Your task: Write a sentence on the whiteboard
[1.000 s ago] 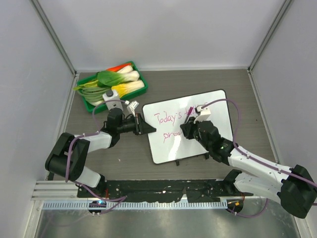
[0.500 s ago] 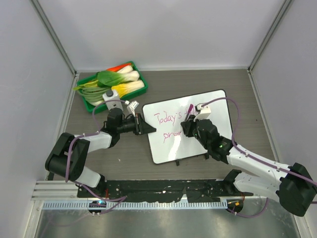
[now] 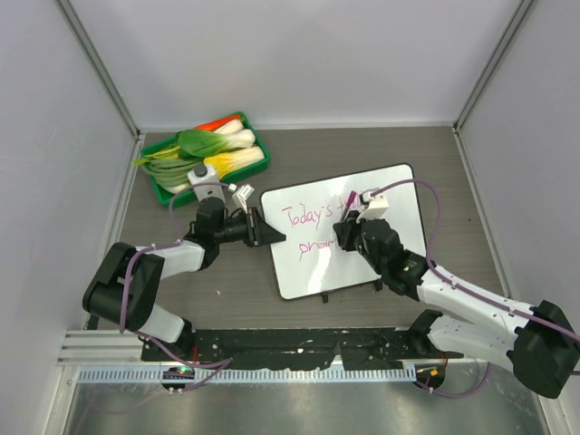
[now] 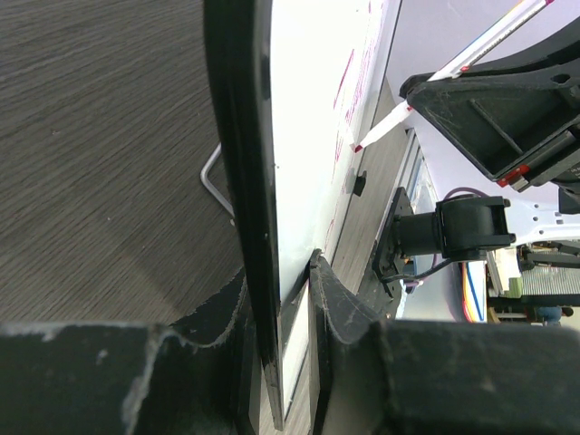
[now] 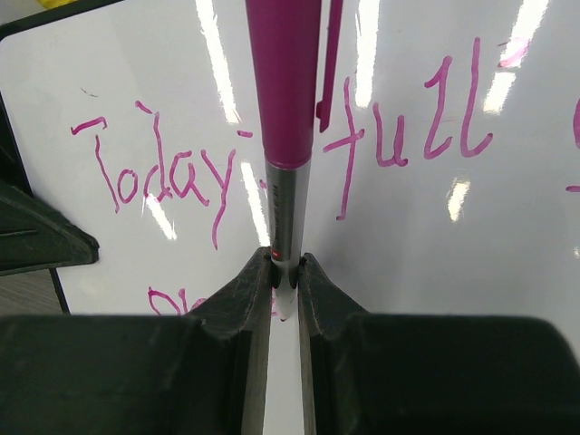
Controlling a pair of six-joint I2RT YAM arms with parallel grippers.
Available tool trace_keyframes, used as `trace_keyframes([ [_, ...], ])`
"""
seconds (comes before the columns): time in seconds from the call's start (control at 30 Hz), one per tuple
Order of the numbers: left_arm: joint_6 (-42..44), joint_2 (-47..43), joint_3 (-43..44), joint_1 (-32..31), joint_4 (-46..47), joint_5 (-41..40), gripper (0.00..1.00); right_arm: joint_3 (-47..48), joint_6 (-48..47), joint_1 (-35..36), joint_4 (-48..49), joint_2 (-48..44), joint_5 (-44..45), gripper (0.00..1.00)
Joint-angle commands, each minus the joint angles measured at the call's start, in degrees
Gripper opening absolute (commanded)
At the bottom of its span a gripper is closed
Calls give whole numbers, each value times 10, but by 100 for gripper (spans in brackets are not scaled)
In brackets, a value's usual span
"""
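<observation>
The right fingers pinch a pink marker, its tip close to the whiteboard. The left fingers clamp the whiteboard's left edge. A pink sentence begins "Today's full". The whiteboard sits mid-desk.

Glossy rectangular whiteboard: white face, thin black rim.
Handwritten sentence: pink-magenta strokes.
Slim plastic marker pen: magenta barrel, silver-grey neck, white tip.
Rectangular plastic tray, upper left of the top view: green.
Leafy vegetables: green leaves, white stalks, one orange-red piece.
Wood-grain tabletop: dark grey-brown, fine streaks.
Thin arm cables: purple.
</observation>
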Motion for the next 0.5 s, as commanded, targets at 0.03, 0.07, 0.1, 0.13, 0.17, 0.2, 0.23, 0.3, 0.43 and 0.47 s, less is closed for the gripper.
trace_keyframes([
  [0.03, 89, 19, -1, 4, -48, -106, 0, -19, 2, 0, -18, -25, 5, 1],
  [0.07, 89, 19, -2, 4, -48, -106, 0, -20, 3, 0, -19, -27, 3, 1],
  [0.1, 89, 18, -1, 4, -48, -105, 0, -23, 4, 0, -20, -29, 1, 1],
  [0.13, 89, 19, -2, 2, -48, -105, 0, -25, 6, -1, -19, -30, -1, 1],
  [0.17, 89, 19, -1, 3, -48, -106, 0, -27, 6, 0, -20, -33, -1, 1],
  [0.2, 88, 19, -2, 4, -48, -105, 0, -28, 7, -1, -18, -34, -2, 1],
  [0.23, 88, 19, -2, 3, -48, -106, 0, -28, 10, 0, -19, -34, -1, 2],
  [0.3, 88, 18, -1, 3, -48, -106, 0, -26, 10, 1, -18, -35, -3, 1],
  [0.43, 88, 18, -1, 3, -48, -106, 0, -3, 5, -1, -16, -41, -7, 1],
  [0.47, 89, 18, -1, 3, -48, -106, 0, 7, 4, 0, -14, -45, -9, 1],
])
